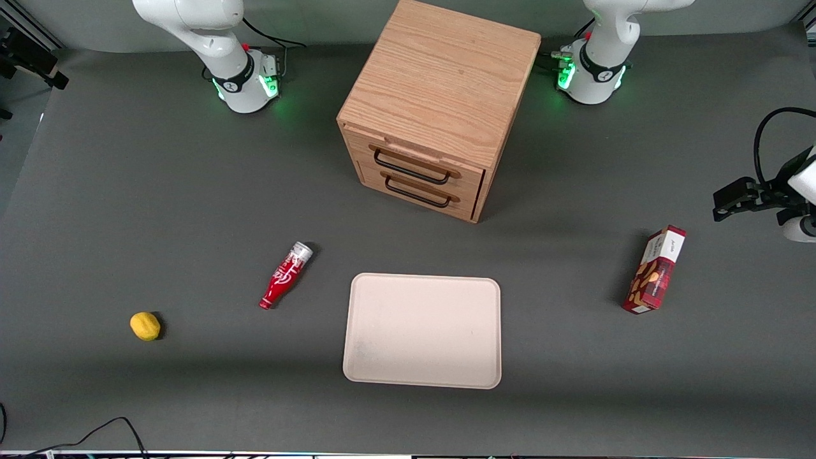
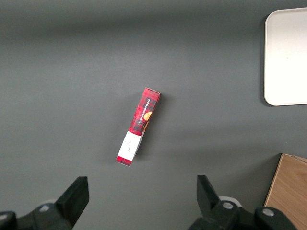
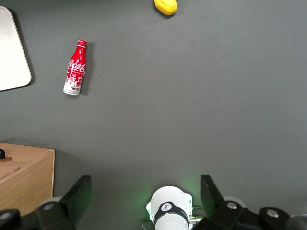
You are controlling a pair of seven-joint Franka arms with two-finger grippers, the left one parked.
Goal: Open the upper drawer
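- Gray table holds a wood cabinet far from the front camera.
- Its upper drawer sits shut, handle facing the tray.
- High over the table, the gripper is spread wide and holding nothing, ready to reach.

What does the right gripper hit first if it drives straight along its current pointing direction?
Most likely bare table. The gripper points straight down with its jaws open, and only grey mat lies between them. The red bottle, yellow object and cabinet sit off that line. Its height above the mat is unclear.
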